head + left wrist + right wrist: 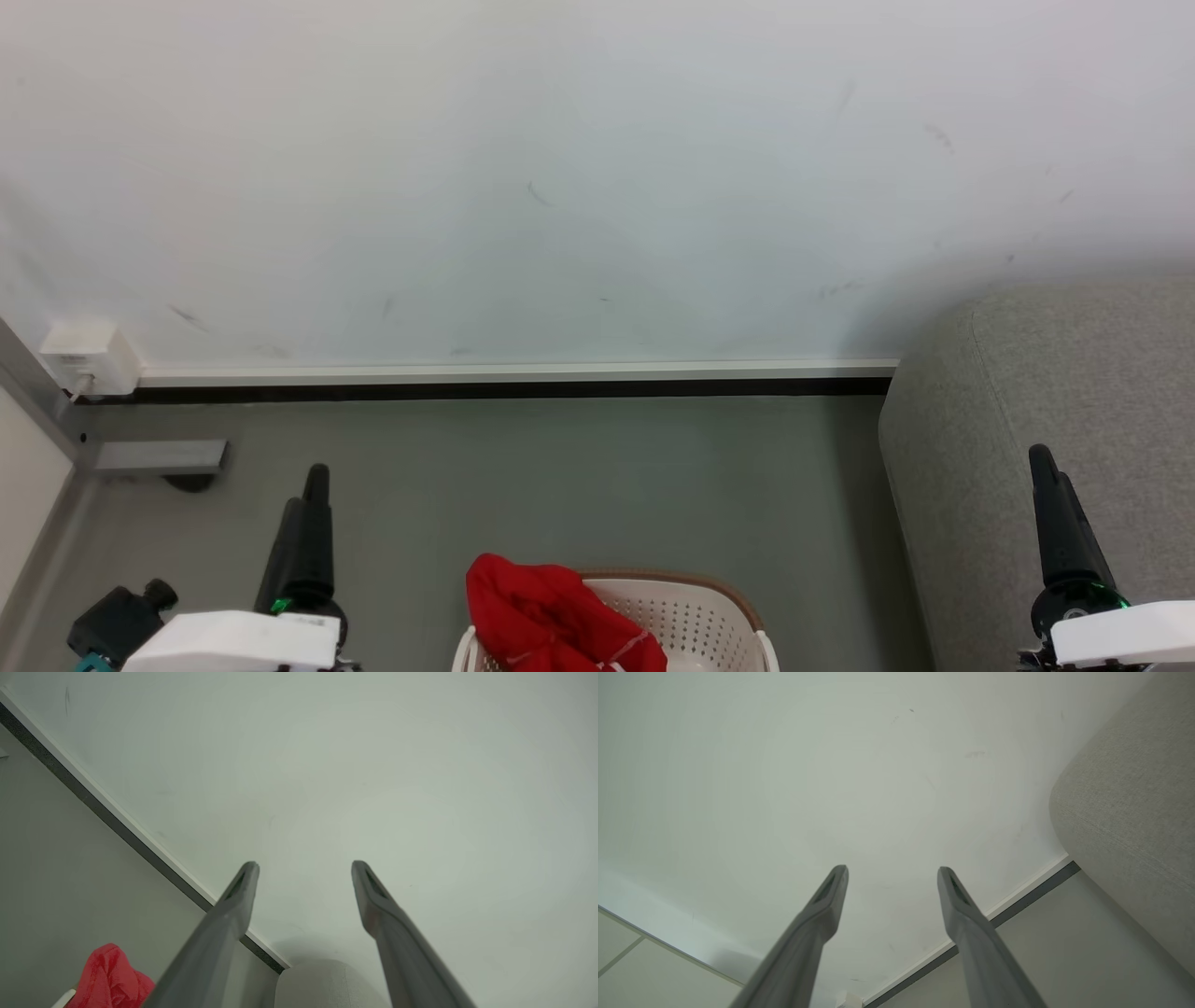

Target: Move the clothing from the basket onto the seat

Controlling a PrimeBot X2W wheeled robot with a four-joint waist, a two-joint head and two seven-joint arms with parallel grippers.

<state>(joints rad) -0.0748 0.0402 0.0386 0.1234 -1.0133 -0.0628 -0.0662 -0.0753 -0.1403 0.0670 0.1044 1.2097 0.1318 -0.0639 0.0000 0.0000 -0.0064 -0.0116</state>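
Red clothing [551, 611] lay heaped over the left side of the cream basket [709, 611] at the bottom edge of the head view, between my 2 arms. The grey seat [1074, 401] stood to the right, its rounded corner against the wall [560, 187]. The left end effector [316, 478] and right end effector [1043, 459] pointed toward that wall, holding nothing.

In the left wrist view the 2 fingers [238, 896] stood spread wide, with the clothing low at the left. In the right wrist view the fingers [826, 900] were spread likewise, with the seat's edge at the right.

I judged the reach had not begun. I should bend down, pinch a raised fold well inside the rim, and lift clear before swinging right. Bare floor [607, 485] between basket and seat gave room, though the seat's corner sat near the right arm.
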